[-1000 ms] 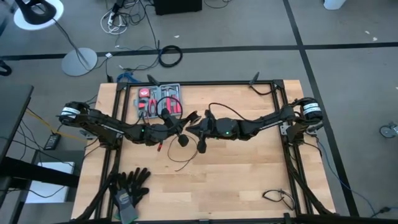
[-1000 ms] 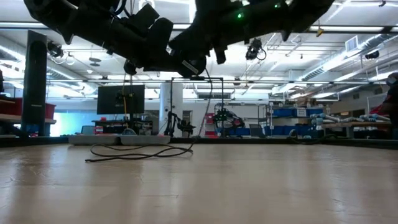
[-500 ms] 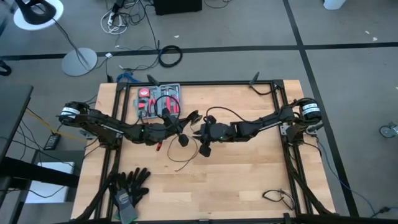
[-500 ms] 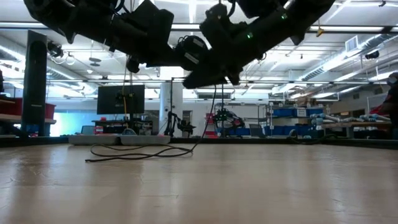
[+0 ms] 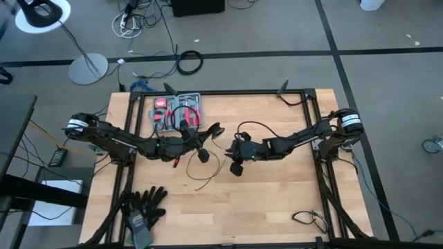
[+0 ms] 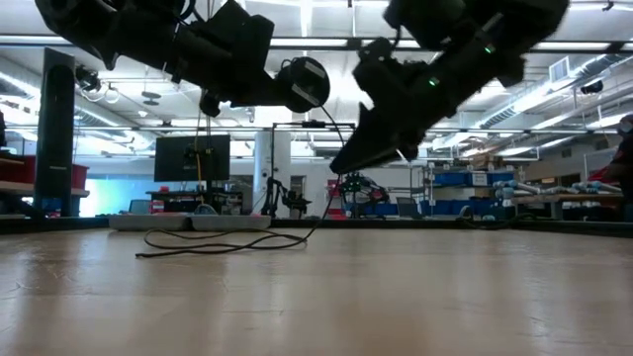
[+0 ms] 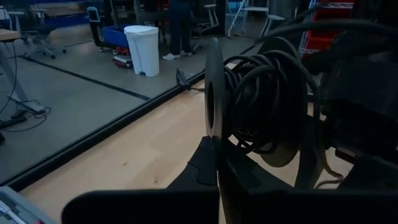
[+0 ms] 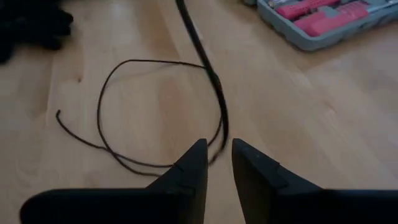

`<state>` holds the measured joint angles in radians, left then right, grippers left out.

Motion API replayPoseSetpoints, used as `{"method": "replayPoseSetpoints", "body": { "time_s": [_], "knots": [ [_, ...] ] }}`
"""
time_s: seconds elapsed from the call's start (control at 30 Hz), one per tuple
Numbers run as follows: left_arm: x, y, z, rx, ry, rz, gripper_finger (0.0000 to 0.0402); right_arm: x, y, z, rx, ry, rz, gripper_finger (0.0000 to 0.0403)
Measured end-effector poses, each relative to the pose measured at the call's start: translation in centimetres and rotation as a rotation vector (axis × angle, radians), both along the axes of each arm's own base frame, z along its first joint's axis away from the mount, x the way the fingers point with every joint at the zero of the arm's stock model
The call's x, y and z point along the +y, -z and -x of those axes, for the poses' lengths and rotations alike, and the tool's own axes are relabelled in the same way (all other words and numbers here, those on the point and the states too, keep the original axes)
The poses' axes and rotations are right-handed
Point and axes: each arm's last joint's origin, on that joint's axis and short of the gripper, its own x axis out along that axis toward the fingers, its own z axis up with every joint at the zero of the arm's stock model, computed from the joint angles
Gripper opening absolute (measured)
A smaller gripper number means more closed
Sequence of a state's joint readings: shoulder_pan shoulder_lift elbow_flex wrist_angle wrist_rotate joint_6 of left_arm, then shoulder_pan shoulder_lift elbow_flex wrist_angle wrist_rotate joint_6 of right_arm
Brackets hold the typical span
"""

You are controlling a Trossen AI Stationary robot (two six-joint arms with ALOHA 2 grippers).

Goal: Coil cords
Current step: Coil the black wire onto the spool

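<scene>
From above, both arms reach in over the middle of the wooden table (image 5: 277,200). The left gripper (image 5: 202,153) sits left of centre and carries a round black spool, while the right gripper (image 5: 235,166) hangs just to its right, apart from it. The cord (image 5: 202,181), a thin black wire, trails from the spool down to the tabletop and loops on the wood just nearer than the two grippers. A grey tool case (image 5: 177,111) with red handles lies at the far left of the table, and a pair of black gloves (image 5: 142,207) lies at the near left corner. In the low view, the left gripper holds the round spool (image 6: 302,84) high above the table with the right gripper (image 6: 358,158) beside it; the wire drops between them and lies in a flat loop (image 6: 223,242) on the wood. The left wrist view shows the jaws closed on the spool (image 7: 249,112), around which many turns of the black wire are already wound. In the right wrist view, the two dark fingers (image 8: 193,165) stand a little apart and grip nothing; the wire (image 8: 214,93) runs down between and past them, and its loose end curls in a wide loop (image 8: 109,124) on the table beyond.
</scene>
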<state>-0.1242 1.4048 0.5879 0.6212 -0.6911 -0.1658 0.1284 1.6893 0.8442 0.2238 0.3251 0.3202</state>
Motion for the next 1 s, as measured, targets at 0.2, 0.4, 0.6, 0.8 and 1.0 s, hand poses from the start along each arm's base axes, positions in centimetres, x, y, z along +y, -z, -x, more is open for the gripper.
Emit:
{"method": "replayPoseSetpoints", "body": {
  "time_s": [0.2,0.4,0.6,0.8,1.0],
  "knots": [
    [0.0,0.1,0.2,-0.025,0.000,0.004,0.0000,-0.2,1.8,1.8,-0.295,0.007,-0.058,0.0075],
    [0.1,0.1,0.2,-0.023,-0.014,-0.004,0.0000,-0.2,3.6,1.9,-0.426,0.004,-0.075,0.0075],
    [0.1,0.2,0.2,-0.020,-0.013,-0.004,0.0000,-0.1,4.4,1.6,-0.442,0.024,-0.122,0.0067],
    [0.1,0.2,0.2,-0.020,-0.013,-0.004,0.0000,0.1,4.4,1.6,-0.441,0.018,-0.123,0.0033],
    [0.1,0.2,0.2,-0.019,-0.013,-0.004,0.0000,0.6,4.4,1.7,-0.436,0.007,-0.131,0.0005]
  ]
}}
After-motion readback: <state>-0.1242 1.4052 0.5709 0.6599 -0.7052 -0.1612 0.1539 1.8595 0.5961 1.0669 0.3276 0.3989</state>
